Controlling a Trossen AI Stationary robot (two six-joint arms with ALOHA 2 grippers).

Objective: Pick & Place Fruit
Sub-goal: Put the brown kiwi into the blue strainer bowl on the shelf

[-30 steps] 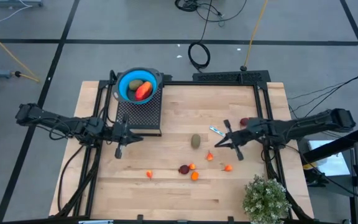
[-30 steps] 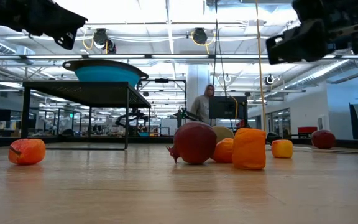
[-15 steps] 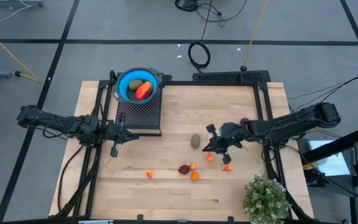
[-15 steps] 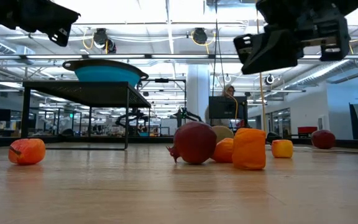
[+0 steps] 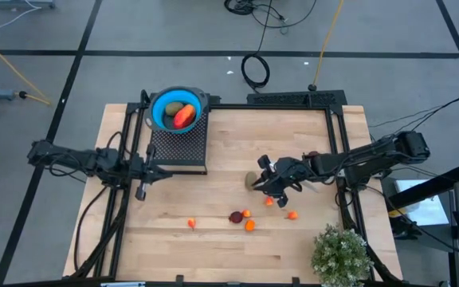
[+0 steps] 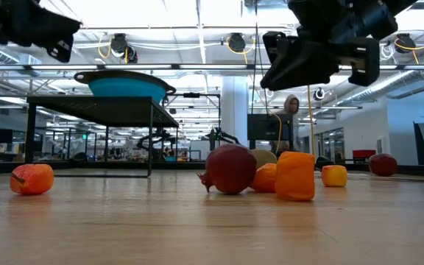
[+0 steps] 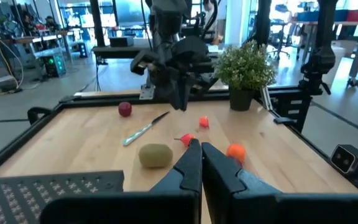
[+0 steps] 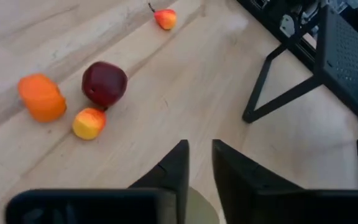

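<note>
The brownish-green oval fruit (image 5: 249,180) lies mid-table. My right gripper (image 5: 260,184) hangs over it, slanting down; in the right wrist view its fingers (image 8: 174,165) stand a little apart, with the oval (image 8: 201,208) below the gap. The low view shows this gripper (image 6: 274,73) well above the tabletop. A dark red fruit (image 5: 235,216) and small orange ones (image 5: 249,226) lie nearer the front edge. A blue bowl (image 5: 159,102) on a black rack (image 5: 178,147) holds a red-orange piece (image 5: 184,116). My left gripper (image 5: 140,193) is shut and bare, beside the rack.
A potted plant (image 5: 341,253) stands at the near right corner. A thin utensil (image 7: 143,130) and a small dark red fruit (image 7: 125,109) lie under the right arm. One orange fruit (image 5: 191,224) lies alone at the near left, with bare wood around it.
My right gripper has travelled toward the table's left, from a little right of the oval fruit to above it, rolling and tipping downward as it went. My left gripper has drawn back a little toward the left edge. No fruit has moved.
</note>
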